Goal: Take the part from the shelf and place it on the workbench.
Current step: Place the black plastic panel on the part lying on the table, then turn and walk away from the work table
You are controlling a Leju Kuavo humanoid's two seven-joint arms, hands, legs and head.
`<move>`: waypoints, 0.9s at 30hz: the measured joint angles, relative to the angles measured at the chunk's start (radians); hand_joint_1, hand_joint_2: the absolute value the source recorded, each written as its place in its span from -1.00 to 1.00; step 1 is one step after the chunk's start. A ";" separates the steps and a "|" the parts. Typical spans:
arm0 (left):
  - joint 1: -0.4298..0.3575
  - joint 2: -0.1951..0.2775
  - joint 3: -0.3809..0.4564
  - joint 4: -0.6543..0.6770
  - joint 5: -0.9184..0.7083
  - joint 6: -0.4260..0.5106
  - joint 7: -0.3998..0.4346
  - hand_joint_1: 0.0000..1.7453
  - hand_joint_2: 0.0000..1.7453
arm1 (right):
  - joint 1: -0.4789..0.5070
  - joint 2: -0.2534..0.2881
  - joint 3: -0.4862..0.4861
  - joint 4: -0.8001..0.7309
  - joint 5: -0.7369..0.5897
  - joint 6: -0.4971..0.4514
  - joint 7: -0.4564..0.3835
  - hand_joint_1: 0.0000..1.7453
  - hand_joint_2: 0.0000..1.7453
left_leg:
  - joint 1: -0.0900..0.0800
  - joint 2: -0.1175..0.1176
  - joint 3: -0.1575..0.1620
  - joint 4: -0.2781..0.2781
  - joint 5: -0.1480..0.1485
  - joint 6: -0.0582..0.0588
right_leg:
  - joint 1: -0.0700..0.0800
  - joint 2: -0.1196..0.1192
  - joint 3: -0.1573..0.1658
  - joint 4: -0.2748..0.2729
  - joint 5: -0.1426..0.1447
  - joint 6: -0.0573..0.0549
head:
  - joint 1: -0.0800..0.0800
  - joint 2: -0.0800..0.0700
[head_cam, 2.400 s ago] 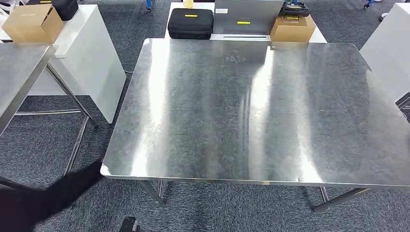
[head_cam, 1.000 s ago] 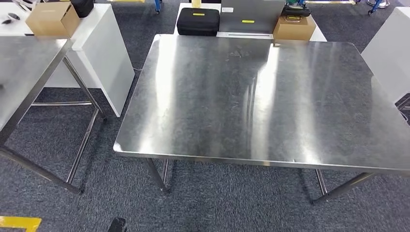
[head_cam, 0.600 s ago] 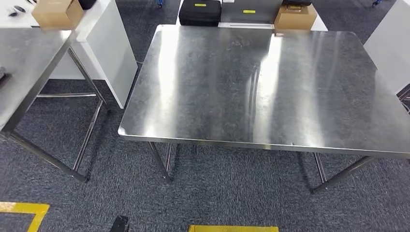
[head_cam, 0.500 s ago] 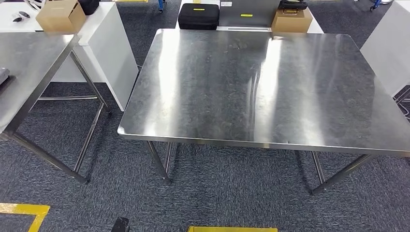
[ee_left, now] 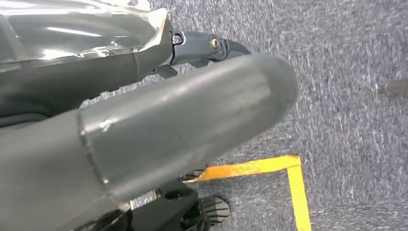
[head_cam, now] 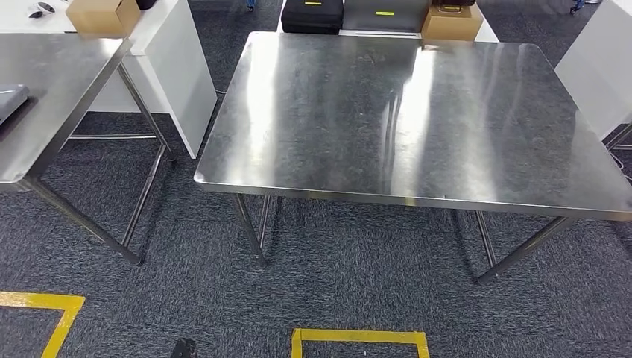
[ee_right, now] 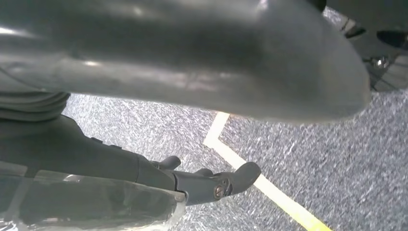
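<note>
Down at 6 o'clock on the carpet, a yellow tape outline (head_cam: 361, 335) has slid into the head view, with a second yellow corner (head_cam: 56, 309) at 8 o'clock. That is the story of the last couple of seconds. The whole picture has shifted, so this is the camera backing off and not the furniture moving. The steel workbench (head_cam: 417, 112) at 12 o'clock was pressed up close a moment ago, and now all of its near edge and its legs are visible, with a strip of carpet between it and the robot. More of the neighbouring steel table (head_cam: 52, 89) has come in at 10 o'clock, while the cardboard box (head_cam: 104, 16) at 11 o'clock and the black case (head_cam: 311, 15) beyond the workbench have slipped towards the picture's far edge. Both arms hang over the floor. The left hand (ee_left: 192, 86) shows thumb and a dark finger (ee_left: 211, 45) standing apart with nothing between them, and the right hand (ee_right: 202, 96) looks the same, finger (ee_right: 216, 185) loosely extended and carrying nothing. Where the part lies I cannot tell (my guess is it waits on the shelf, off to one side). By my reading the robot is retreating from the workbench with no load, so the fetch has yet to begin: turn, find the shelf, then grasp.
</note>
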 joint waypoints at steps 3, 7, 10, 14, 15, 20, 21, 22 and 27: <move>0.000 -0.002 0.000 0.000 0.000 0.006 -0.004 -1.00 -1.00 | 0.001 -0.002 0.002 0.000 -0.001 0.001 -0.003 -1.00 -1.00 | 0.002 0.004 -0.027 -0.006 0.027 0.015 | -0.003 0.009 -0.072 0.168 -0.099 -0.008 | 0.006 0.000; 0.002 -0.006 0.000 0.000 0.000 0.007 -0.005 -1.00 -1.00 | 0.005 -0.006 0.002 0.000 -0.005 0.002 -0.003 -1.00 -1.00 | 0.001 0.004 -0.062 -0.001 0.054 0.007 | -0.009 0.011 -0.041 0.205 -0.127 0.014 | 0.009 0.000; 0.002 -0.008 0.000 0.000 -0.001 0.009 -0.005 -1.00 -1.00 | 0.003 -0.007 0.002 0.000 -0.009 0.001 -0.001 -1.00 -1.00 | -0.002 0.003 -0.081 0.018 0.060 -0.005 | -0.014 0.013 0.085 -0.001 -0.076 0.023 | 0.009 0.000; 0.004 -0.007 0.000 0.000 -0.002 0.012 -0.008 -1.00 -1.00 | 0.006 -0.008 0.002 0.000 -0.015 0.000 0.002 -1.00 -1.00 | -0.001 0.002 -0.094 0.032 0.063 -0.024 | -0.013 0.017 0.091 -0.030 -0.063 -0.006 | 0.007 0.000; 0.004 -0.007 0.000 0.000 -0.002 0.012 -0.008 -1.00 -1.00 | 0.006 -0.008 0.002 0.000 -0.017 0.000 0.002 -1.00 -1.00 | 0.002 0.001 -0.101 0.046 0.051 -0.029 | -0.015 0.016 0.091 -0.030 -0.059 -0.013 | 0.006 0.000; 0.005 -0.008 -0.001 0.000 -0.002 0.013 -0.010 -1.00 -1.00 | 0.009 -0.008 0.002 0.000 -0.020 0.003 0.001 -1.00 -1.00 | 0.008 0.001 -0.208 0.306 -0.088 -0.049 | -0.013 0.018 0.078 -0.028 -0.045 -0.035 | 0.003 0.000; 0.006 -0.008 -0.001 0.000 -0.002 0.014 -0.010 -1.00 -1.00 | 0.010 -0.009 0.002 0.000 -0.020 0.004 0.001 -1.00 -1.00 | 0.009 0.000 -0.208 0.315 -0.081 -0.048 | -0.013 0.021 0.077 -0.027 -0.045 -0.036 | 0.003 0.000; 0.006 -0.008 -0.001 0.000 -0.002 0.014 -0.010 -1.00 -1.00 | 0.010 -0.009 0.002 0.000 -0.021 0.005 0.001 -1.00 -1.00 | 0.008 -0.002 -0.188 0.282 -0.056 -0.044 | -0.012 0.027 0.077 -0.027 -0.045 -0.036 | 0.003 0.000; 0.009 -0.001 -0.002 0.002 -0.003 0.015 -0.010 -1.00 -1.00 | 0.004 -0.003 0.001 0.002 -0.022 0.007 0.002 -1.00 -1.00 | 0.004 -0.073 -0.068 0.048 0.042 -0.008 | -0.014 0.065 0.064 -0.025 -0.036 -0.022 | 0.004 0.000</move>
